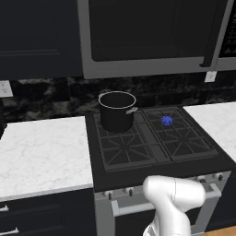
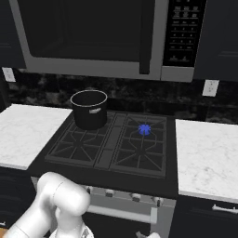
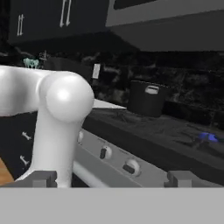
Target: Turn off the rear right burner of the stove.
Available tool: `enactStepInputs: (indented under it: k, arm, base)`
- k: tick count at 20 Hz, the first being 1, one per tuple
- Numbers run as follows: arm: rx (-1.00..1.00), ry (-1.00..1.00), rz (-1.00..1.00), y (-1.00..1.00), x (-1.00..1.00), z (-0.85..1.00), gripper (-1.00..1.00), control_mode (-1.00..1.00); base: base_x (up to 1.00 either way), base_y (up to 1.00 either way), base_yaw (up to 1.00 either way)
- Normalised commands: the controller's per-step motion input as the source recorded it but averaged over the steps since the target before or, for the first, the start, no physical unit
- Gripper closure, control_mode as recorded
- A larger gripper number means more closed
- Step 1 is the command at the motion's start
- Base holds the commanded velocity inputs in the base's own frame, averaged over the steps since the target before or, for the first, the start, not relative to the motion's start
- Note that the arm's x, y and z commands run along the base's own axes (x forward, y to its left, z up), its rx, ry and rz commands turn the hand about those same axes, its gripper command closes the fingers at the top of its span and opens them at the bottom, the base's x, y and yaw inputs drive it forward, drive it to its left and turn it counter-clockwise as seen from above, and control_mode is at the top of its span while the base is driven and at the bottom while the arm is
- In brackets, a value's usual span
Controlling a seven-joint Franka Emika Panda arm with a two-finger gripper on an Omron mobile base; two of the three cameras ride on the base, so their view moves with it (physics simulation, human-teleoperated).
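The stove is black with cast-iron grates and a silver front. Its rear right burner burns with a small blue flame. In the hand view my gripper is open, with nothing between its fingers. It sits low in front of the stove's right side and looks up along the silver panel, where two knobs are close. More knobs line the front panel. My white arm bends in front of the oven door.
A black pot stands on the rear left burner. A microwave hangs above the stove. White marble counters flank it. The oven's bar handle runs below the knobs.
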Motion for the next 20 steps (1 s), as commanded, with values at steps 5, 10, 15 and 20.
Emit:
enactStepInputs:
  k: [5, 10, 15, 20]
  arm:
    - [-0.31, -0.46, 0.00, 0.25, 0.12, -0.31, -1.00, -1.00]
    - [-0.06, -0.21, 0.00, 0.05, 0.56, -0.05, -1.00, -1.00]
    - [0.00, 0.00, 0.04, -0.07, 0.63, -0.08, -1.00, -1.00]
    - [0.00, 0.00, 0.08, -0.14, 0.50, -0.01, -1.00, -1.00]
  base:
    - [0.00, 0.00, 0.00]
    - [0.00, 0.00, 0.00]
    - [0.00, 0.00, 0.00]
    - [0.00, 0.00, 0.00]
